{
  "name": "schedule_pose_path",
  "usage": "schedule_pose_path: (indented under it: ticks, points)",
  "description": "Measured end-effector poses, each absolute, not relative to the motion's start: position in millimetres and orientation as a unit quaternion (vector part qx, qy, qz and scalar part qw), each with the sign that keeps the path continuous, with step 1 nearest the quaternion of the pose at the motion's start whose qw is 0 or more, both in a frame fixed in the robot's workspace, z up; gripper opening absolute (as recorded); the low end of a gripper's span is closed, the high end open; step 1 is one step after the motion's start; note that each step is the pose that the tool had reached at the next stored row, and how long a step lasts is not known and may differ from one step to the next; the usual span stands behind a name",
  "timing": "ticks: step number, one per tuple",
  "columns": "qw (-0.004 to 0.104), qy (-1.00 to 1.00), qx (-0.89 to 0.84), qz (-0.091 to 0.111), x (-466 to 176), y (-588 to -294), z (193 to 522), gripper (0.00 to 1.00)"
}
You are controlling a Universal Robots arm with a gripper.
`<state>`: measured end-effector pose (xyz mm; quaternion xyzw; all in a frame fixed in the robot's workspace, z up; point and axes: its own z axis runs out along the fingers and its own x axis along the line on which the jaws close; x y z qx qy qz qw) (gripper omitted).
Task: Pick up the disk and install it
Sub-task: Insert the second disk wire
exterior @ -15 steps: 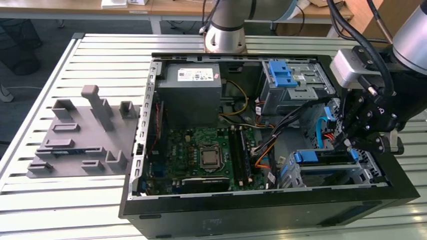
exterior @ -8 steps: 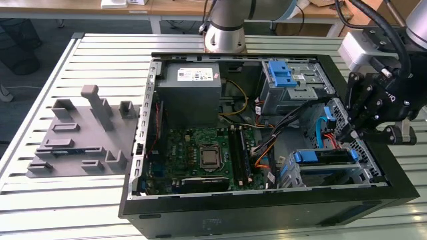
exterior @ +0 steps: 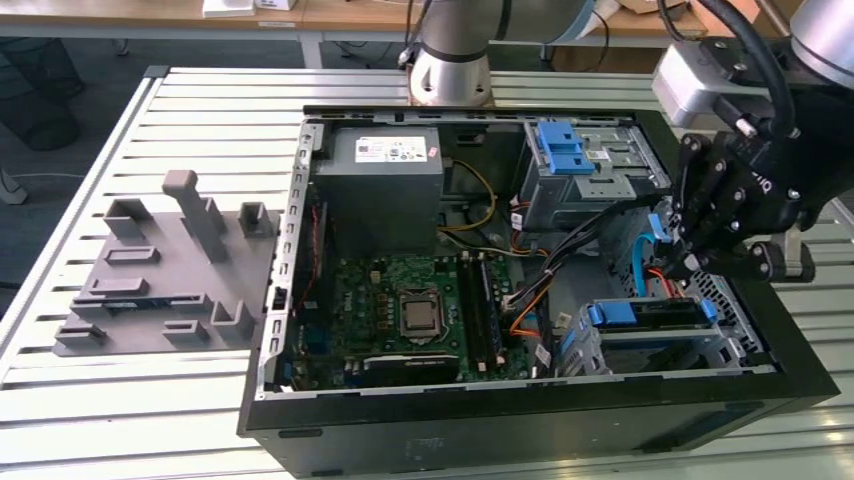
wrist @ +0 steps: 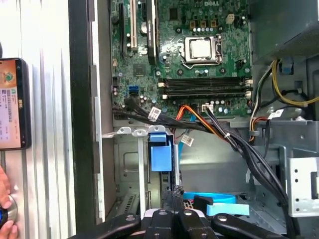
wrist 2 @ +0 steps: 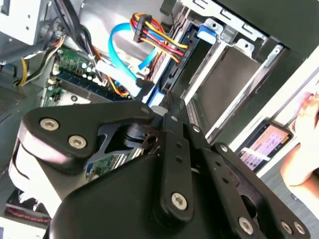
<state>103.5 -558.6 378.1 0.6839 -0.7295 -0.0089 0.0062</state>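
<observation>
While it's hanging over the open computer case (exterior: 467,420), tool (exterior: 683,266): fingers looking pressed together, not gripping anything.
Disk (exterior: 651,316): sitting in the drive cage at the exterior view's right, blue carrier showing.
Tool vs disk: tool is hovering just above the disk.

The arm's grey base column (exterior: 451,60) stands at the far side in the exterior view; its black gripper (exterior: 694,262) hangs at the exterior view's right, pointing down; in both wrist views the black linkage (wrist 2: 169,184) shows, the fingers (wrist: 174,199) drawn together with no gap seen; a person's hand (wrist 2: 304,144) shows in the second wrist view.
</observation>
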Motion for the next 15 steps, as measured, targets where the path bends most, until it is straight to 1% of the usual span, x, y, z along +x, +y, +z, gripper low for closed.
schedule_pose_path:
  ticks: [6, 11, 15]
  points:
    - [0.006, -0.730, 0.684, -0.009, 103, -551, 394, 0.11]
    - [0.007, -0.729, 0.684, -0.008, 103, -545, 395, 0.11]
    - [0.011, -0.730, 0.684, -0.003, 103, -540, 392, 0.11]
